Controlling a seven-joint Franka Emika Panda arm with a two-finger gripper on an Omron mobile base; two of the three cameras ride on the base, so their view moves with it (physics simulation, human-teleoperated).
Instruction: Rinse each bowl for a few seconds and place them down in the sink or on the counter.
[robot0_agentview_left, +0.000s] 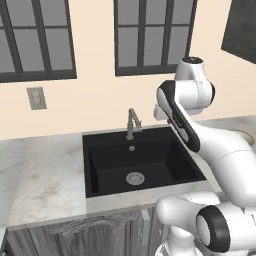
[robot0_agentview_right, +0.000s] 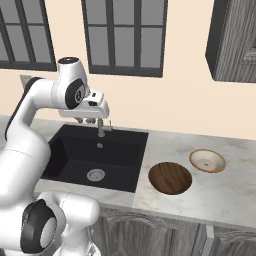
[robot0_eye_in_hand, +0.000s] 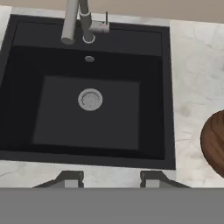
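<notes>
You have two bowls to deal with, both on the table (robot0_agentview_right: 165, 200) to the right of the sink (robot0_agentview_right: 75, 160): the dark brown bowl (robot0_agentview_right: 170, 177) sits just beside the sink's right rim, near the table's front edge, and the tan-rimmed bowl (robot0_agentview_right: 207, 160) lies just beyond it to the right, nearer the back wall, close to but apart from the brown one. Both rest upright with their open sides facing up; being round, they have no long axis.

There is one sink, black, with one silver drain (robot0_eye_in_hand: 90, 99) in the middle of its floor and nothing lying in the basin. One grey tap (robot0_eye_in_hand: 74, 19) rises from the sink's back rim, its spout reaching over the basin.

Your claw (robot0_eye_in_hand: 111, 178) hangs high above the sink's front rim, looking down into the basin, with the tap ahead of it. Its fingertips (robot0_eye_in_hand: 70, 177) stand partway apart and hold nothing. Only the brown bowl's edge reaches into the hand view at the right.
</notes>
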